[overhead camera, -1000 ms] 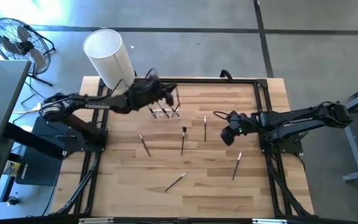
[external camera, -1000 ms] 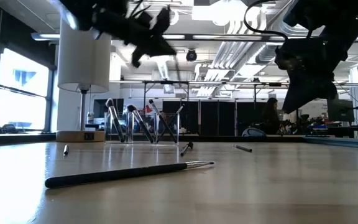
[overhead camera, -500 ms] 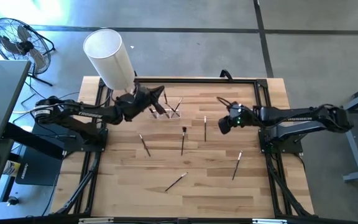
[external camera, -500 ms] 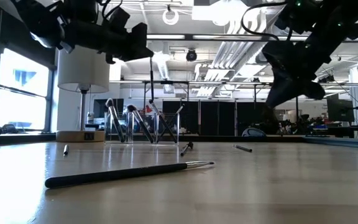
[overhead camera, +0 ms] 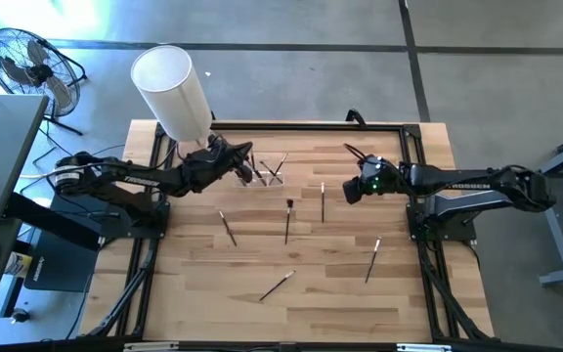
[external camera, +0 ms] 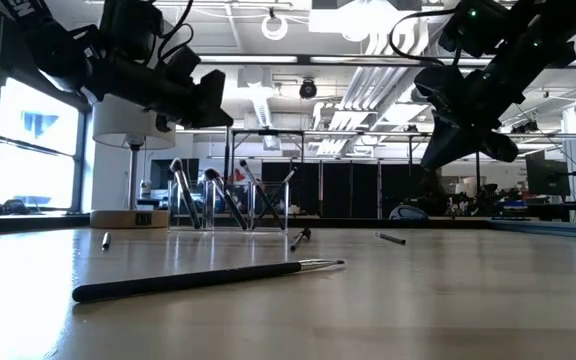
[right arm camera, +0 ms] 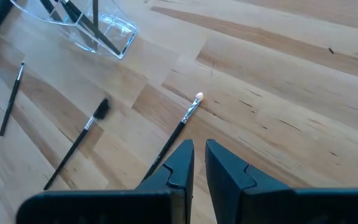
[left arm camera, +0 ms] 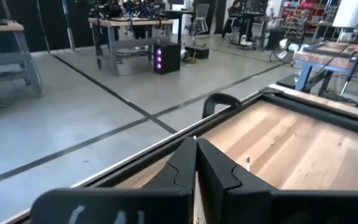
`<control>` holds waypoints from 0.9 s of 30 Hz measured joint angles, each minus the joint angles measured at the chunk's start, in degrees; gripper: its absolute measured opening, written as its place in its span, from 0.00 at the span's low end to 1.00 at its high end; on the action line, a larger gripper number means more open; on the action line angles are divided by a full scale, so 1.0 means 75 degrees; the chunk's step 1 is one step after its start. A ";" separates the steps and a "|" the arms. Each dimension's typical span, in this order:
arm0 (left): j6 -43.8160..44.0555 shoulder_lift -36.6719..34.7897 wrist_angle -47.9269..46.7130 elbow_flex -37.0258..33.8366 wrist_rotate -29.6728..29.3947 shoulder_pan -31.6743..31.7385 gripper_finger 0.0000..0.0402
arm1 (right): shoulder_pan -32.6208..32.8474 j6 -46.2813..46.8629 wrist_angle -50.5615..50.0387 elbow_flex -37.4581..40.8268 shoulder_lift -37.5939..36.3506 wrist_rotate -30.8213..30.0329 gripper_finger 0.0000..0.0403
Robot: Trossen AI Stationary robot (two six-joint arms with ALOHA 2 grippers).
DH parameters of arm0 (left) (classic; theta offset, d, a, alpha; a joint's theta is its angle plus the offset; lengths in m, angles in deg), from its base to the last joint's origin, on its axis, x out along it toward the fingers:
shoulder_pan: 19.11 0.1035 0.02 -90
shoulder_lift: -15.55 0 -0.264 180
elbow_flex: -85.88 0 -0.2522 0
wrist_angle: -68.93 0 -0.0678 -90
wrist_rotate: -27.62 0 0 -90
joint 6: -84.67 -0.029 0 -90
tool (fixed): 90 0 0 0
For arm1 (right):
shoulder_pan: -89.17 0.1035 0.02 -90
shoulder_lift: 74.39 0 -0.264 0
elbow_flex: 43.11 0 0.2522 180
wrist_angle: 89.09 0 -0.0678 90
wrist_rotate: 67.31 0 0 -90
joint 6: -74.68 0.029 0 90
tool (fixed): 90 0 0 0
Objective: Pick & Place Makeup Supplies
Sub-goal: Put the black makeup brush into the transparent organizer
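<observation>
Several thin makeup brushes lie flat on the wooden table: one [overhead camera: 228, 228], one [overhead camera: 287, 220], one with a pale tip [overhead camera: 323, 200] [right arm camera: 182, 124], one [overhead camera: 371, 259] and one near the front [overhead camera: 277, 286] [external camera: 208, 278]. More brushes lean inside the clear holder [overhead camera: 265, 173] [external camera: 233, 200] [right arm camera: 98, 28]. My left gripper [overhead camera: 245, 156] [left arm camera: 196, 146] hovers shut just left of the holder, holding nothing. My right gripper [overhead camera: 352, 189] [right arm camera: 199, 148] hovers shut above the pale-tipped brush, apart from it.
A tall white cylinder [overhead camera: 169, 88] [external camera: 128, 100] stands at the far left corner, behind my left arm. A black frame [overhead camera: 306, 125] rims the table. A fan [overhead camera: 27, 64] stands on the floor beyond the left side. Bare wood lies along the near edge.
My left gripper has drawn back from above the holder toward the table's left and come lower. My right gripper has risen, shifted a little toward the far edge and turned about its wrist. No brush on the table has moved.
</observation>
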State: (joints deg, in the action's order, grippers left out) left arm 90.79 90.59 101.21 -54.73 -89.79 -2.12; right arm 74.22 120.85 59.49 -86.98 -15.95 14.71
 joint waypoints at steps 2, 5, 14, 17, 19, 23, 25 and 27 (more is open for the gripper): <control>0.0112 0.0039 0.0018 0.0003 0.0003 -0.0016 0.01 | -0.0010 0.0012 0.0001 0.0000 0.0000 0.0002 0.09; 0.0371 0.0266 -0.0030 0.0007 0.0003 -0.0015 0.02 | -0.0010 0.0012 0.0001 -0.0001 0.0000 0.0002 0.09; 0.0955 0.0385 -0.0832 0.0137 0.0582 -0.0017 0.14 | -0.0010 -0.0017 -0.0002 0.0000 0.0000 0.0002 0.08; 0.0968 0.0388 -0.0973 0.0308 0.0579 -0.0015 0.20 | -0.0010 -0.0196 -0.0002 0.0000 0.0000 0.0002 0.07; 0.0965 0.0388 -0.0963 0.0526 0.0580 -0.0017 0.24 | -0.0010 -0.0219 -0.0002 0.0000 0.0000 -0.0003 0.07; 0.0671 0.0388 -0.0968 0.1162 0.0959 -0.0017 0.28 | -0.0009 -0.0339 -0.0002 0.0000 0.0000 -0.0013 0.07; 0.0593 0.0388 -0.1197 0.1588 0.1205 -0.0060 0.28 | -0.0001 -0.0459 -0.0002 0.0000 0.0000 -0.0015 0.08; 0.0620 0.0388 -0.2160 0.2198 0.1201 -0.0206 0.27 | -0.0004 -0.0588 -0.0003 0.0000 0.0000 -0.0018 0.07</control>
State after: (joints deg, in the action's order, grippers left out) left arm 95.44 93.50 85.01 -38.25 -80.79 -3.66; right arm 74.18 116.44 59.47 -86.98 -15.95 14.58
